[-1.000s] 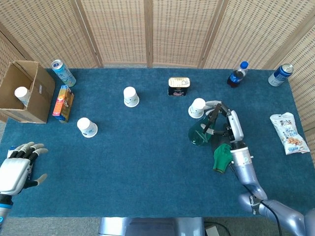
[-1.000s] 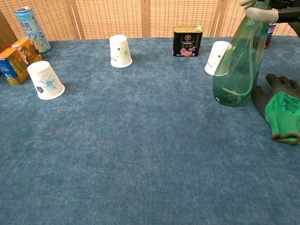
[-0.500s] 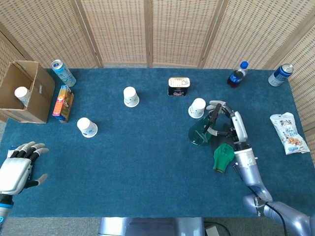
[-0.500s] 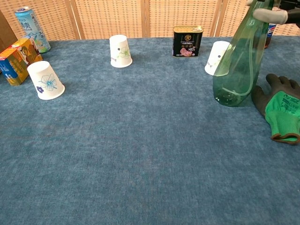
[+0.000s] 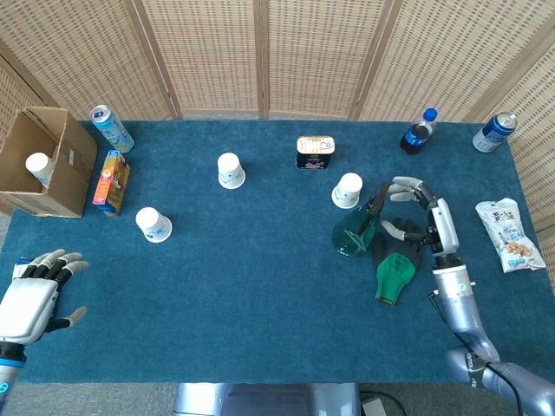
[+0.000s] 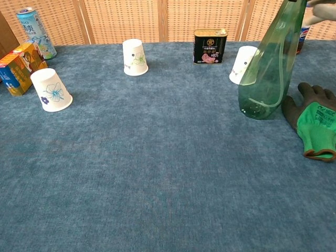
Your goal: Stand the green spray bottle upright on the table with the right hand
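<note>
— Where, the green spray bottle (image 6: 268, 63)?

— Upright on the blue counter (image 5: 260, 295), base down, toward the right side. Just right of an upturned white paper cup (image 5: 348, 190), just left of a green and black glove (image 6: 315, 123) lying flat.

— Held by anything?

— Apparently not. Right hand (image 5: 427, 221) just to the right of the bottle's top, fingers (image 5: 404, 183) spread and apart from it, closed on nothing. In the chest view only a pale fingertip showing at the top edge, beside the nozzle.

— And the left hand (image 5: 30, 293)?

— Low at the left edge of the head view, above a blue and white object, palm down, fingers fanned out, empty.

— Anything else on the counter?

— Dark tin (image 6: 210, 46) with a gold label behind the bottle, toward the middle. Two more upturned paper cups: one (image 6: 135, 57) mid-left, one (image 6: 50, 90) with a blue flower print further left. Orange and blue carton (image 6: 19, 67) lying near the left edge, tall pale-blue can (image 6: 34, 30) behind it. Cardboard box (image 5: 39, 160) at the far left with a white cup (image 5: 38, 165) inside. At the far right corner, a dark drink bottle with a blue cap (image 5: 419, 132), a blue can (image 5: 494, 132), and a snack packet (image 5: 510, 234) near the right edge.
</note>
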### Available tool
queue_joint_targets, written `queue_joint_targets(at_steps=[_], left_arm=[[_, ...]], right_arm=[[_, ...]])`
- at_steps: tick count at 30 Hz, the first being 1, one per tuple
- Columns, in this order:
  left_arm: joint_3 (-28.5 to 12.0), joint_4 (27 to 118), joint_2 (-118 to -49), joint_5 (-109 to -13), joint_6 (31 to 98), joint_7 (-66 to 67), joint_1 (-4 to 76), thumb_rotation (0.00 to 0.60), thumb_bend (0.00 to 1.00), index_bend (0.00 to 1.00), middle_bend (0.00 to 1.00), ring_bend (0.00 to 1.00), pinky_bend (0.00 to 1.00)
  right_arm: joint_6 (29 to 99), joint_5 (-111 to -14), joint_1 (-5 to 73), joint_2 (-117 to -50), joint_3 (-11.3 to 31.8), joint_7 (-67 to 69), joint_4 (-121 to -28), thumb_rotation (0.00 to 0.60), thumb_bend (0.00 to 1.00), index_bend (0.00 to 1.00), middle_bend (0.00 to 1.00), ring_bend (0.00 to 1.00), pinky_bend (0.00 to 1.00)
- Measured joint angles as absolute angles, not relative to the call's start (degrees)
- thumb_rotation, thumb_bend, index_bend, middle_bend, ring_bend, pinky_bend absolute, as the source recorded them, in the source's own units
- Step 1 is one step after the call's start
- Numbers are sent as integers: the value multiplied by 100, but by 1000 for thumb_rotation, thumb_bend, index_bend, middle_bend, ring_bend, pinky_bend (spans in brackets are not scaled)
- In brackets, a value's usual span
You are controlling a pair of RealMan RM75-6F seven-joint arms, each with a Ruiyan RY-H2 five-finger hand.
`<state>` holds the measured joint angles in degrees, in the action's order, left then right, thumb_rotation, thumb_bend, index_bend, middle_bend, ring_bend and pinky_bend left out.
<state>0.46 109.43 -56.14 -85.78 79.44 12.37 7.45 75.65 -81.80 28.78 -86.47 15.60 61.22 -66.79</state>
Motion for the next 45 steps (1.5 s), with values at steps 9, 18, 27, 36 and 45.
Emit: queue_joint_targets(at_steps=[9, 18, 27, 36, 45], left_arm=[[47, 10907, -5657, -8530, 8013, 1227, 696, 600, 260, 260, 247, 168, 181], [71, 10791, -5771, -8453, 8331, 1168, 452, 600, 258, 277, 265, 185, 190], [215, 10709, -5824, -8318, 8562, 974, 126, 600, 259, 282, 267, 188, 192], [282, 10670, -5843, -8242, 8670, 915, -58, 600, 259, 280, 262, 188, 192], [321, 10677, -5808, -8147, 8725, 897, -195, 600, 259, 280, 259, 188, 187]], right_arm=[[7591, -8163, 2565, -8307, 1398, 6188, -6690, 600, 228, 299, 383, 258, 357], [7588, -8088, 2237, -7920, 1199, 5513, -6708, 600, 228, 414, 420, 259, 357], [7319, -7953, 2054, -7412, 980, 3904, -6759, 600, 227, 483, 425, 259, 357], [7192, -7710, 1822, -6955, 788, 1962, -7117, 600, 227, 474, 425, 246, 356], [7372, -7485, 1538, -6547, 754, 1042, -7830, 600, 223, 445, 413, 206, 311]])
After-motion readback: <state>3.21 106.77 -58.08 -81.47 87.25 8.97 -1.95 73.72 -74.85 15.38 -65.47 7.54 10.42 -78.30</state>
